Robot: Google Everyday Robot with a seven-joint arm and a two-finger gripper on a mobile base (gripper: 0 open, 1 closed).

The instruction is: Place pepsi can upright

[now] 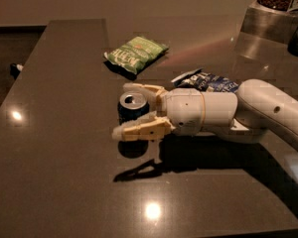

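The gripper [130, 111] brackets the pepsi can [133, 108] — fingers [139, 129] spread on either side, whether pressing it unclear — can upright, silver top showing.

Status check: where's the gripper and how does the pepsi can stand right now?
Gripper low over the table, one finger each side of the pepsi can. Can upright, silver top up. Green bag and blue bag off to the sides, not blocking.
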